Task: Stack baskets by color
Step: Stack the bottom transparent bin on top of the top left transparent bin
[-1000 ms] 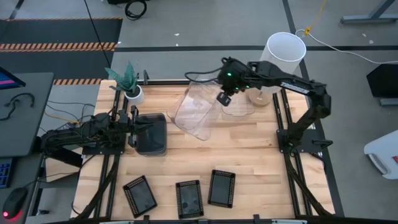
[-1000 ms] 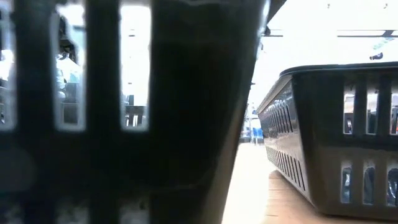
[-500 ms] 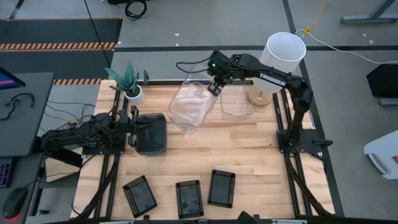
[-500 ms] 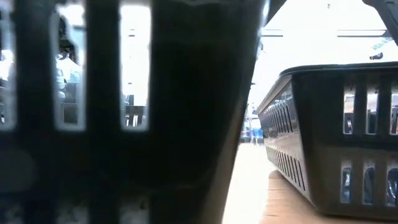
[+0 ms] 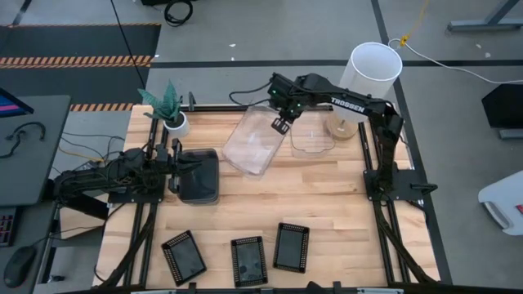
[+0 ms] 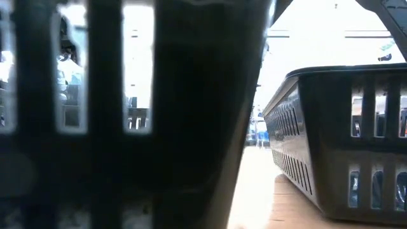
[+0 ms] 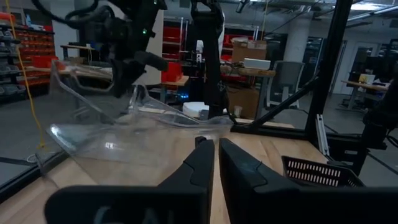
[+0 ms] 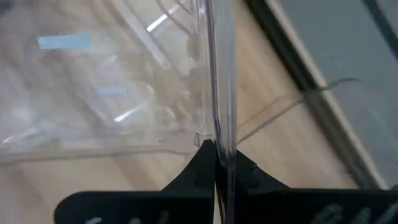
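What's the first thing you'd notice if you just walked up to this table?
The right pincer pinches the rim of a big clear basket, holding it tilted at the back of the table. Three small black mesh trays sit in a row along the front edge. The left pincer waits at the left side by a dark grey basket.

At the frame's centre a clear transparent basket shows pale wood through it, left a smoky grey stack, below three black mesh trays.
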Robot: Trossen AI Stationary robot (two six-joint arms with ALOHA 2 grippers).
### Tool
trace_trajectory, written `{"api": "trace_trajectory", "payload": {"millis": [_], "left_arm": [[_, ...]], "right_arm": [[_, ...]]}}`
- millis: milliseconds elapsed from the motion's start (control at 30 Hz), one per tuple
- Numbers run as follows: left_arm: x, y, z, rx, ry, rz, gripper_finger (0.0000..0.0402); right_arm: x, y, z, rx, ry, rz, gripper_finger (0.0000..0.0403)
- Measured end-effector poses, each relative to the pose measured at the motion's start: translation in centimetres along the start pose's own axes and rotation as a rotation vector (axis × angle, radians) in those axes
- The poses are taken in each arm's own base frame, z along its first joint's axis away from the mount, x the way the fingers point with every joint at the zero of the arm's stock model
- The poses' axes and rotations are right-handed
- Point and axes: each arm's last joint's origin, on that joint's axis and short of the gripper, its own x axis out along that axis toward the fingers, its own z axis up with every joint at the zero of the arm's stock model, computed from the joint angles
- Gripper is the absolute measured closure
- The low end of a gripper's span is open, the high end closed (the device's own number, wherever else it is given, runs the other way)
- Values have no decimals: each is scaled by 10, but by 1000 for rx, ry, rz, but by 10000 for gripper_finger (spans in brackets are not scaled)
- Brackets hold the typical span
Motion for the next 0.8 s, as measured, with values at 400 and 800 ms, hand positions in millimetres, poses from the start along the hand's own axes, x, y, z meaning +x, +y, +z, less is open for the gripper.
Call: {"api": "trace_trajectory", "payload": {"millis": [400, 800], "left_arm": [[0, 0, 0, 0, -3, 0, 371], [0, 0, 0, 0, -3, 0, 378]], "right_arm": [[13, 11, -4, -65, 94, 57, 396], [13, 22, -9, -151, 128, 94, 396]]}}
